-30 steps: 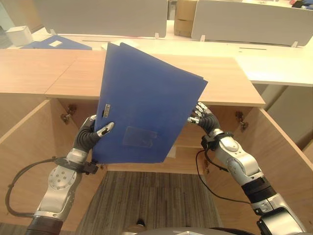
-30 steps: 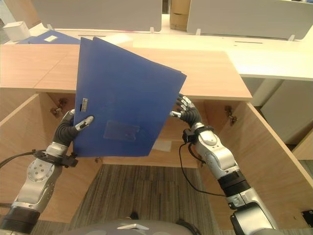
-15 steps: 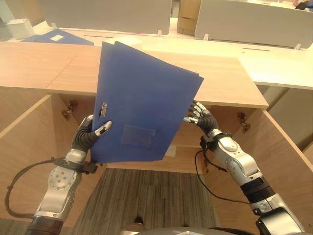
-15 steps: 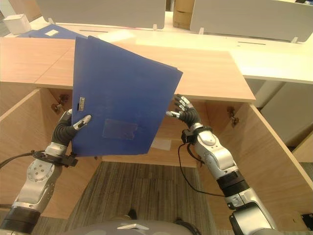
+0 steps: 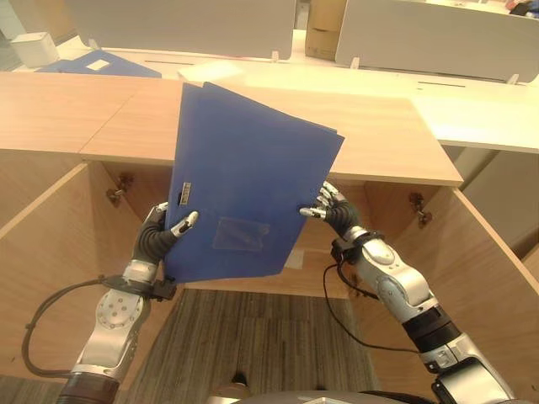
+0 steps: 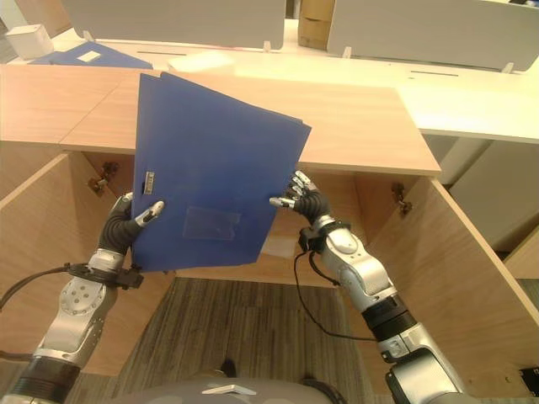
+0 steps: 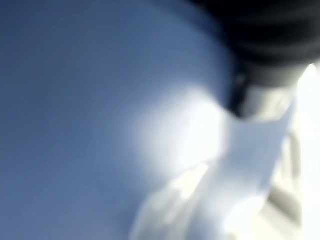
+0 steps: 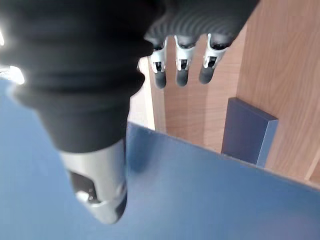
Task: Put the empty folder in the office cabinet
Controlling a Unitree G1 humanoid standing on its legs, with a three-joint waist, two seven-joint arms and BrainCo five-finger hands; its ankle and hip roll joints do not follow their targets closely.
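A large blue folder (image 5: 253, 185) stands tilted in the air before the open office cabinet (image 5: 379, 143). My left hand (image 5: 156, 240) is shut on its lower left edge, thumb on the front face and the other fingers behind. My right hand (image 5: 337, 215) is at the folder's right edge. In the right wrist view its thumb (image 8: 100, 195) lies over the blue face (image 8: 200, 200) and its straight fingers (image 8: 181, 70) reach past the edge toward the cabinet's inside. The left wrist view has the folder's surface (image 7: 75, 100) pressed close.
Both cabinet doors hang open, left (image 5: 42, 252) and right (image 5: 497, 286). A dark blue binder (image 8: 247, 132) stands inside the cabinet, and a white sheet (image 6: 278, 247) lies on its shelf. On the desk behind lie another blue folder (image 5: 101, 67) and a white box (image 5: 34, 48), before grey partitions (image 5: 438, 38).
My right hand has moved left and now meets the folder's right edge. The folder has come down a little, with my left hand still holding it.
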